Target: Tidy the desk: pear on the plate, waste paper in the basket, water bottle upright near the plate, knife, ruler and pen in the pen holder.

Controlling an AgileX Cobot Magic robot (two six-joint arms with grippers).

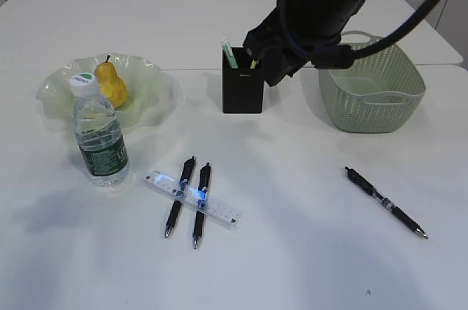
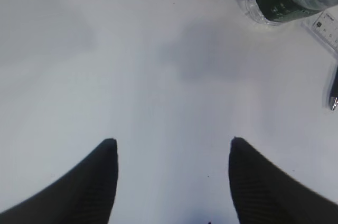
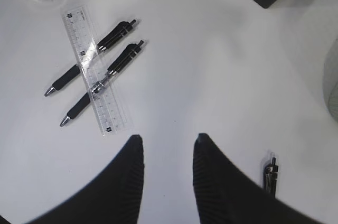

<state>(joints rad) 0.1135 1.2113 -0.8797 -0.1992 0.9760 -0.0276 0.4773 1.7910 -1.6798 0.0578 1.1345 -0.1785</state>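
Nearest the camera, lower right of the exterior view: one black pen (image 1: 385,202) lying loose on the desk (image 1: 292,266), well apart from everything else. Lower centre: two more black pens (image 1: 189,199) side by side, crossing under the clear ruler (image 1: 194,198); all three flat on the white top.

Left of them, water bottle (image 1: 99,133) upright, white cap on, just in front of the wavy green plate (image 1: 150,80). Pear (image 1: 110,84) sits on the plate. Those two items look done.

Mid-frame, pen holder (image 1: 242,83) upright, with a green-white item and something yellow poking out; cannot tell if either is the knife. Basket (image 1: 371,91) at right; no paper visible on the desk, contents unclear.

Left gripper (image 2: 171,147): jaws spread wide, nothing between, over bare desk. Right gripper (image 3: 168,142): jaws partly apart, empty, hanging above the desk.

Left to do, by my reading: ruler and three pens into the holder.
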